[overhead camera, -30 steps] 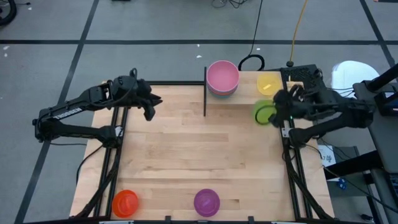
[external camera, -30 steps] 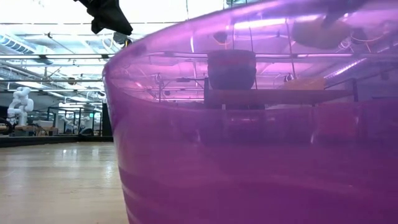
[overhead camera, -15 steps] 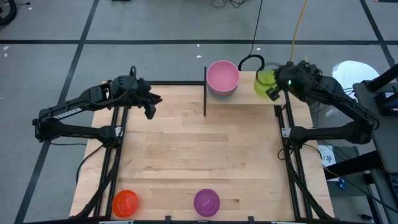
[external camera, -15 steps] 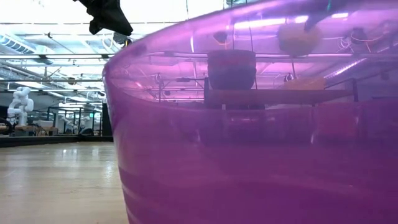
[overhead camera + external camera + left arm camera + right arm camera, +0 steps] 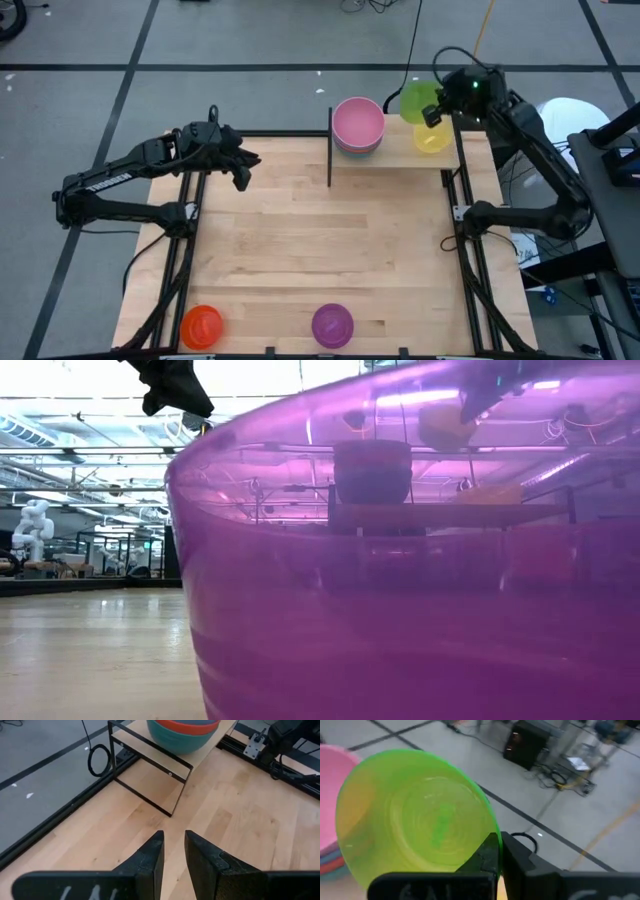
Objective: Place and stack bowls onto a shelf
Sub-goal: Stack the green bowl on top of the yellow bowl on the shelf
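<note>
The right gripper is holding the green bowl in the air over the far right end of the shelf, its fingers pinched shut on the bowl's rim. The bowl is tilting on its side, its hollow facing the wrist camera, so that view is looking into its inside. It is hanging just above and beyond the yellow bowl, which is sitting upright on the shelf's right end; the two are not touching.

On the shelf's left end a stack of bowls is standing with the pink bowl on top. In the left wrist view the stack's lower part is showing a red bowl nested in a teal bowl. The shelf's black posts are resting on the bench.

The left gripper is hovering over the bench's far left part, well apart from the shelf, its fingers standing narrowly apart with nothing between them.

At the bench's near edge, the orange bowl is sitting at the left corner and the purple bowl near the middle. The purple bowl is filling most of the low view, and the shelf and the stack are showing through its wall.
</note>
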